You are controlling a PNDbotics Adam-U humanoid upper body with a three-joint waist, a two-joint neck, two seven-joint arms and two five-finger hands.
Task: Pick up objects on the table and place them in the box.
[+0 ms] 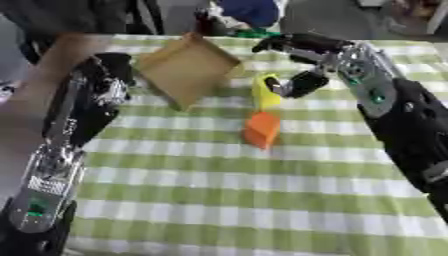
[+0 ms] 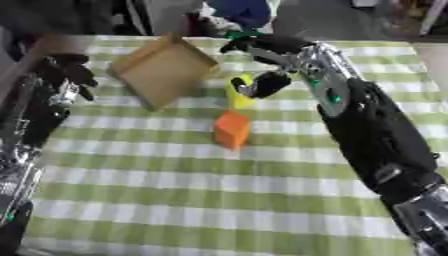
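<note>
Overhead — green-checked tablecloth (image 1: 227,200); tan box (image 1: 188,70)

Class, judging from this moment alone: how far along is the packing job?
Nothing shows inside the box yet. The right hand is open over the yellow object; it is not gripped yet. The orange block still lies on the tablecloth. The left hand is beside the box.

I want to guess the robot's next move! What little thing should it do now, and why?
Probably lower the open right hand and close it on the yellow object. The right hand is above it beside the box; the orange block waits on the table.
</note>
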